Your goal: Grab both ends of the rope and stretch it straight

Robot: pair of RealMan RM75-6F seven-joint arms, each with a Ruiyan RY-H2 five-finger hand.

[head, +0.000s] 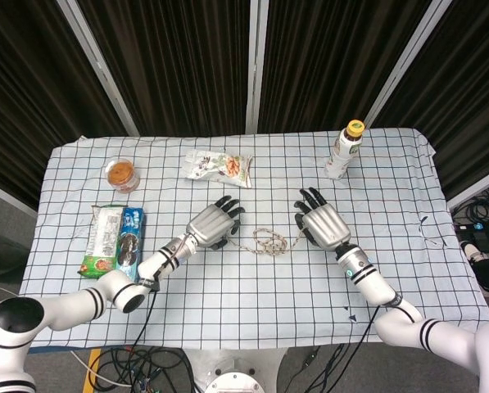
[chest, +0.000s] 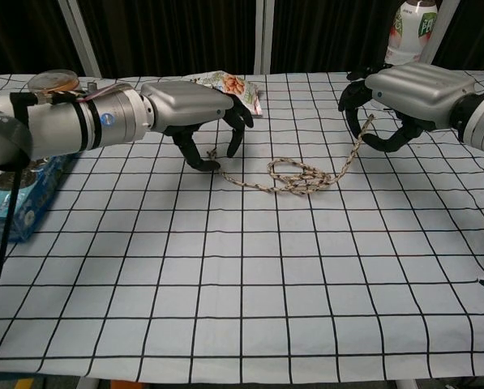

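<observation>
A thin braided rope [chest: 294, 177] lies on the checked cloth with a loose coil in its middle; the head view shows the rope [head: 265, 241] between both hands. My left hand [chest: 197, 109] hovers over its left end [chest: 214, 155], fingers spread and curling down, thumb tip beside the end, nothing gripped. In the head view the left hand [head: 215, 227] covers that end. My right hand [chest: 404, 91] pinches the rope's right end [chest: 366, 128], which rises off the cloth into its curled fingers. The head view shows the right hand [head: 319, 226] just right of the coil.
A snack bag [chest: 225, 85] lies right behind the left hand. A drink bottle [head: 345, 150] stands at the back right. An orange-lidded jar [head: 122, 173] and a blue cookie box [head: 128, 258] sit at the left.
</observation>
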